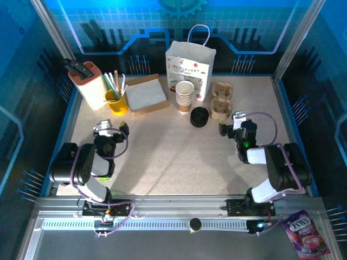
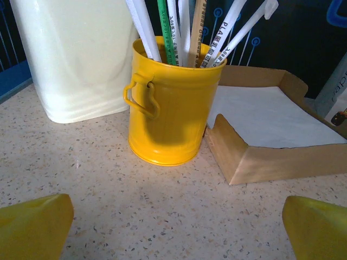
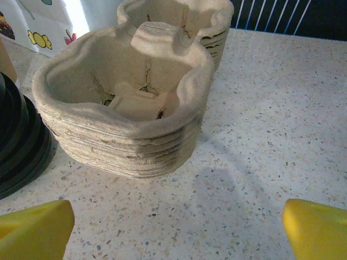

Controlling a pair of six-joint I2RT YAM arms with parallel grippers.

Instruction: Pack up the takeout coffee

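Observation:
The takeout coffee cups [image 1: 185, 96] stand as one nested stack of tan paper cups, white inside, at the back centre with no lids on. To their right and a little nearer, a stack of black lids [image 1: 199, 116] lies on the table, its edge also visible [image 3: 16, 146]. My left gripper [image 1: 111, 127] [image 2: 179, 227] is open and holds nothing, well to the left of the cups and facing a yellow pot. My right gripper [image 1: 233, 123] [image 3: 176, 230] is open and holds nothing, low over the table just short of the pulp carriers.
A stack of beige pulp cup carriers [image 1: 221, 100] [image 3: 130, 103] sits right of the lids. Behind the cups stands a white printed bag [image 1: 190, 67] [image 3: 38, 21]. At the back left are a yellow pot of straws [image 1: 116, 103] [image 2: 168, 108], a napkin tray [image 1: 146, 93] [image 2: 271, 135] and a knife block [image 1: 87, 80].

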